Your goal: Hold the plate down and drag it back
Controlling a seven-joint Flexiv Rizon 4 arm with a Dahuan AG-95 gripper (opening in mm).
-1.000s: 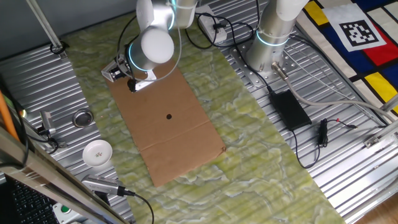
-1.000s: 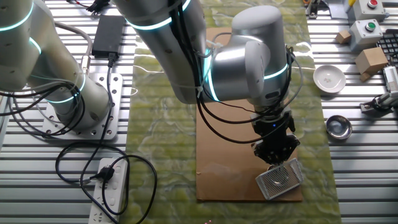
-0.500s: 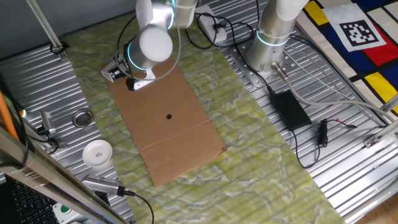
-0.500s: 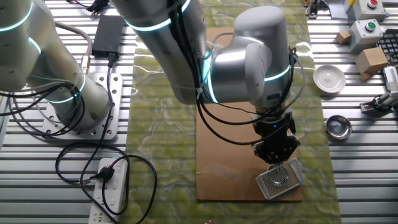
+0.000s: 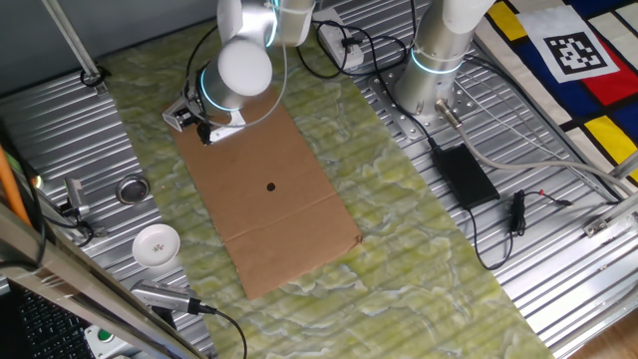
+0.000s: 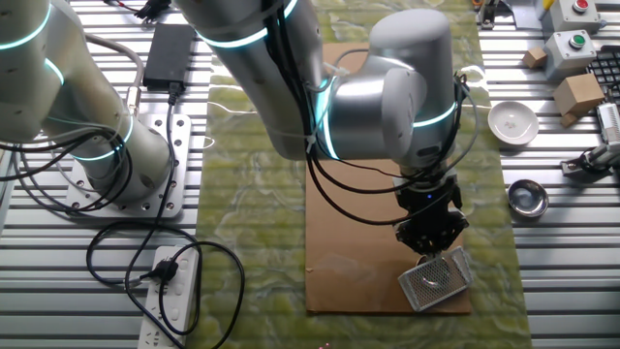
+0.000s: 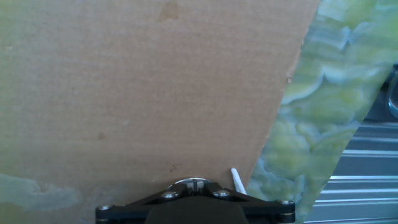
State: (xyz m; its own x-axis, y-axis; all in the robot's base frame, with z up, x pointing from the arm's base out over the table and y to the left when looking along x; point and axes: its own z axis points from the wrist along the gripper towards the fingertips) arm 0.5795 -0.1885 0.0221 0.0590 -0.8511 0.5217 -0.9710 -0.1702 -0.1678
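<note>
Our gripper point(image 6: 427, 242) is set closed, its tips low over the cardboard point(image 5: 269, 199), arm bent steeply downward.

You are looking along the hand onto a brown cardboard sheet point(image 7: 143, 87) that is filling most of the frame. To the right of the cardboard, a green marbled mat point(image 7: 323, 118) is showing, and beyond the mat a strip of ribbed metal table point(image 7: 367, 168) is showing. Below the cardboard's near edge, the black gripper point(image 7: 196, 202) body is cutting in, with a small shiny metal piece point(image 7: 191, 183) peeking above it; the jaws are set closed.
</note>
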